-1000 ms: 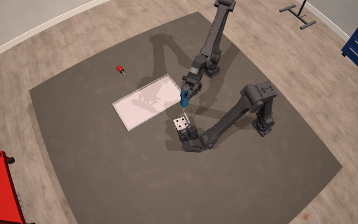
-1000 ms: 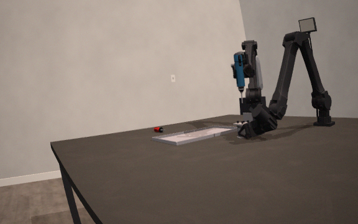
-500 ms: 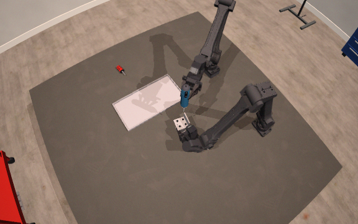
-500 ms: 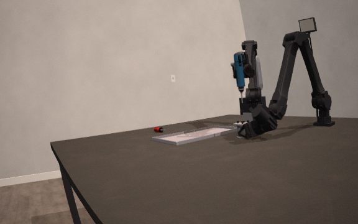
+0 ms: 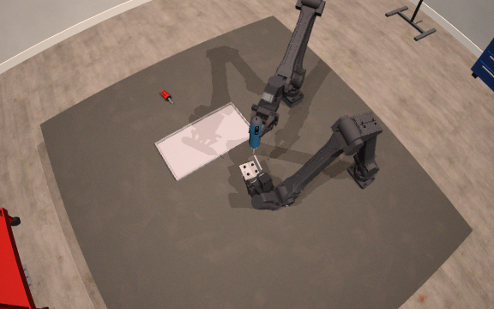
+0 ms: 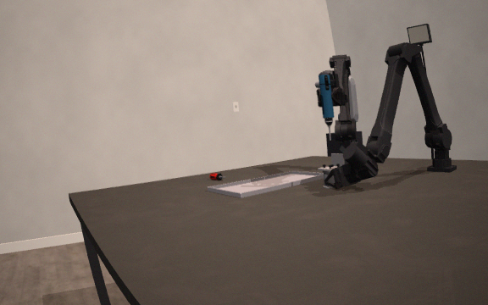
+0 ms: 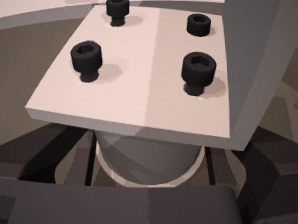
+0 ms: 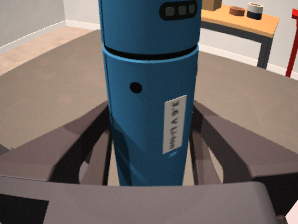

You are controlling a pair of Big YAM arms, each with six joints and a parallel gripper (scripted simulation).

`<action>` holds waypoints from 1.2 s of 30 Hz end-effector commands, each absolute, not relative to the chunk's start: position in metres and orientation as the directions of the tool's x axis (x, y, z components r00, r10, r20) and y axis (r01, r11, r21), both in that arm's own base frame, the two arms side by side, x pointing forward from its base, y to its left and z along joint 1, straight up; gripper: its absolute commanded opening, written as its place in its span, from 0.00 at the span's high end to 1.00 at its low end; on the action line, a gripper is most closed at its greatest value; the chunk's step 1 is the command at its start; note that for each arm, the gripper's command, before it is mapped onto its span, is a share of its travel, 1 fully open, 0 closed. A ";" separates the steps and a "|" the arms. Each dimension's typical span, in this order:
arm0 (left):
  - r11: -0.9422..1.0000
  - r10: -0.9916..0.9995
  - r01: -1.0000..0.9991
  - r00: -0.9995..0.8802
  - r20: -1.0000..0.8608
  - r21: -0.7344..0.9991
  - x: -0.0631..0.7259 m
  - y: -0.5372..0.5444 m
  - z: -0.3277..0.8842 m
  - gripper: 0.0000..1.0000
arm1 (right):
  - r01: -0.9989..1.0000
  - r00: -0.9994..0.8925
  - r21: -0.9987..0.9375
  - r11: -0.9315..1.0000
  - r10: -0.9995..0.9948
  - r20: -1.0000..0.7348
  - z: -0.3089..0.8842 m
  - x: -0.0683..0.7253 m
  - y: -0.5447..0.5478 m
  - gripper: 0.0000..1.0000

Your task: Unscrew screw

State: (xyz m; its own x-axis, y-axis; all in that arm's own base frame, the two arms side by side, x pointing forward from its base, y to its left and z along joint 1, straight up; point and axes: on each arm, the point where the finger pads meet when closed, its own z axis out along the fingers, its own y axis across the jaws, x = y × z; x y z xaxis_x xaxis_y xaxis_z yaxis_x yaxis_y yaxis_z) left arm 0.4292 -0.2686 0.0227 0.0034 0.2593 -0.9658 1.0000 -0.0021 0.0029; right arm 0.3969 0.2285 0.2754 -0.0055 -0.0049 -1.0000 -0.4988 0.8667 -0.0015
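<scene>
The joint module [image 7: 150, 160] stands upright with the white L-shaped bracket [image 5: 250, 170] [image 6: 337, 159] [image 7: 127, 90] on top. In the left wrist view, the low screw [image 7: 198, 26] at the far right, near the upright wall, shows only its head at the plate. The other three black screws stand raised with shanks showing. My left gripper [image 5: 252, 182] is shut on the module's body under the bracket; its fingertips are partly hidden. My right gripper [image 6: 325, 94] is shut on the electric screwdriver [image 5: 255, 136] [image 6: 327, 102] [image 8: 150, 110], bit down. The bit tip hangs above the bracket, clear of the screws.
A shallow white tray [image 5: 176, 160] [image 6: 241, 195] lies beside the module. A small red screwdriver [image 5: 165, 95] [image 6: 215, 176] lies beyond the tray. The left forearm reaches in low beside the module, close below the raised right arm's tool.
</scene>
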 end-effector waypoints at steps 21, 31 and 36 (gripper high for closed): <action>-0.001 0.252 1.000 0.026 -0.967 0.026 0.437 -0.271 0.030 0.41 | -0.506 0.114 0.017 0.862 0.087 -0.990 0.334 0.415 0.243 0.58; -0.001 0.252 1.000 0.026 -0.967 0.026 0.437 -0.271 0.030 0.41 | -0.506 0.121 0.018 0.862 0.091 -0.988 0.331 0.414 0.242 0.58; -0.001 0.252 1.000 0.026 -0.967 0.026 0.437 -0.271 0.030 0.41 | -0.506 0.113 0.019 0.862 0.088 -0.990 0.323 0.415 0.243 0.58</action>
